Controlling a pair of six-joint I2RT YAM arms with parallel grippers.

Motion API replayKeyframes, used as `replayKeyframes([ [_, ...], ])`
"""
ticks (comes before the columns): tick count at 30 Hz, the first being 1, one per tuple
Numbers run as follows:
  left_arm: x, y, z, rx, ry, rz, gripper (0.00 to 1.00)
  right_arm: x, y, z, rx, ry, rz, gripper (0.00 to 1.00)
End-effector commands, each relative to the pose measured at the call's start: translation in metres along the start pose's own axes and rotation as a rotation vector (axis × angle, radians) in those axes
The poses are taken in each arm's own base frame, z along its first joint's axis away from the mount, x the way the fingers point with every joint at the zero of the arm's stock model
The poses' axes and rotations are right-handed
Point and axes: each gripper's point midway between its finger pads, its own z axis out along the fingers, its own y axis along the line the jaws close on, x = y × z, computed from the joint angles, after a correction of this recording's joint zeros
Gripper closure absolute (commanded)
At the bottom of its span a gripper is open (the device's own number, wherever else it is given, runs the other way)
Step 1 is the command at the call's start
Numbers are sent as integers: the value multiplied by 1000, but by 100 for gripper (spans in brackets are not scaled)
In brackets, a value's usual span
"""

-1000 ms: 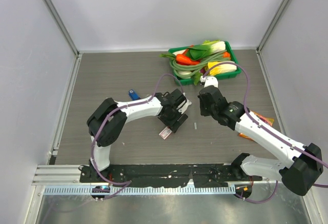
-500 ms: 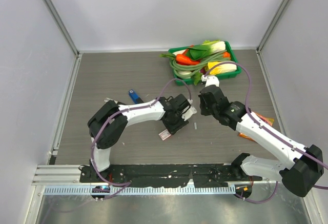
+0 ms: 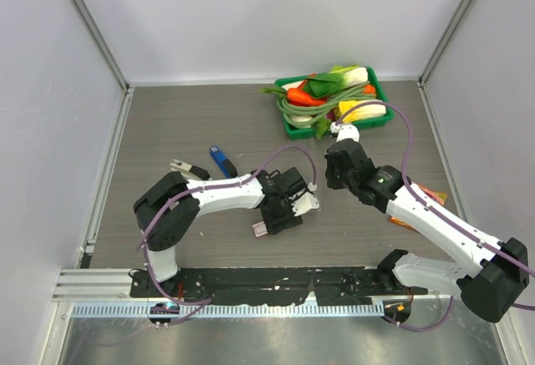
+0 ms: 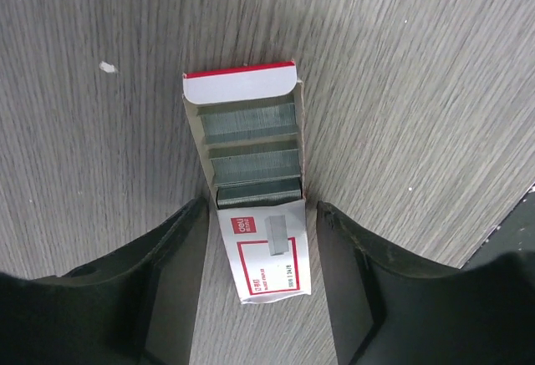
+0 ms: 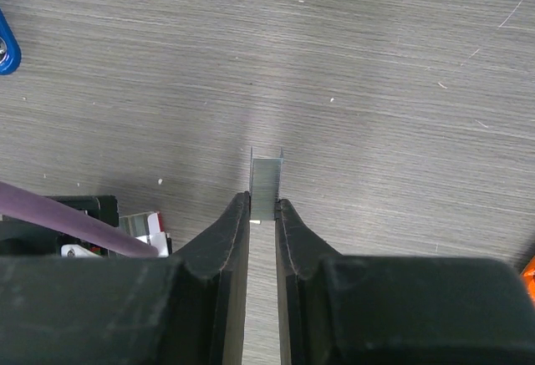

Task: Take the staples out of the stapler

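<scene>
My right gripper (image 5: 264,204) is shut on the staples (image 5: 267,179), a short silvery strip that sticks out past its fingertips above the table. In the top view this gripper (image 3: 333,178) hangs at the table's middle. My left gripper (image 4: 261,219) is open and straddles a small white-and-pink staple box (image 4: 255,215), whose open flap shows rows of staples. It also shows in the top view (image 3: 282,206) with the box (image 3: 261,229) by it. A small blue object (image 3: 220,159) and a grey-black object (image 3: 189,167) lie to the left. I cannot tell which is the stapler.
A green tray (image 3: 386,102) of toy vegetables stands at the back right. An orange packet (image 3: 428,196) lies under the right arm. A purple cable (image 5: 58,206) crosses the right wrist view's lower left. Walls enclose the table on three sides.
My left gripper has swung toward the near edge and the box has shifted a little with it, uncovering the grey-black object. The right arm has hardly moved.
</scene>
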Motion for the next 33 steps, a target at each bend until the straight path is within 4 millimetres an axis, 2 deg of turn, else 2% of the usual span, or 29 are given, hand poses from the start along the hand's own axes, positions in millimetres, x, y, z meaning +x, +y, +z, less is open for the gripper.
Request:
replayKeyframes([
  [1, 2, 0, -11, 1, -8, 63, 41, 0, 1, -1, -3, 15, 25, 93],
  [6, -5, 1, -26, -13, -47, 81, 32, 9, 2, 3, -3, 43, 29, 93],
  [11, -14, 7, -51, -33, -94, 61, 25, 22, 9, 11, -29, 109, 24, 93],
  [12, -20, 11, -58, -41, -112, 50, 24, 26, 13, 12, -44, 125, 23, 93],
  [13, -18, 9, -65, -22, -107, 31, 13, 30, 20, 13, -81, 147, 24, 93],
  [15, -29, 19, -89, -26, -167, -19, 11, 33, 28, 14, -118, 159, 33, 93],
  [16, -26, 20, -97, -10, -171, -48, 11, 34, 34, 13, -143, 164, 31, 93],
  [18, -29, 39, -124, 6, -246, -154, 12, 36, 41, 14, -162, 173, 36, 93],
  [19, -24, 45, -133, 17, -255, -202, 12, 38, 47, 13, -181, 178, 29, 93],
  [20, -17, 63, -144, 21, -289, -292, 13, 42, 51, 15, -187, 188, 25, 93],
  [22, -7, 80, -164, 2, -341, -372, 13, 46, 64, 16, -212, 191, 19, 93],
  [23, 9, 95, -169, -18, -349, -439, 14, 49, 75, 14, -230, 192, -2, 93],
  [24, 14, 99, -179, -36, -377, -456, 14, 56, 82, 20, -233, 214, -20, 93],
  [26, 36, 109, -182, -69, -374, -520, 14, 66, 100, 20, -260, 234, -43, 94],
  [27, 40, 108, -191, -88, -396, -530, 14, 71, 106, 25, -268, 245, -45, 94],
  [29, 57, 110, -189, -105, -393, -577, 14, 82, 121, 27, -292, 251, -55, 94],
  [31, 68, 114, -196, -144, -417, -614, 14, 97, 129, 33, -282, 275, -65, 94],
  [33, 78, 115, -192, -154, -423, -640, 14, 108, 142, 34, -305, 273, -74, 95],
])
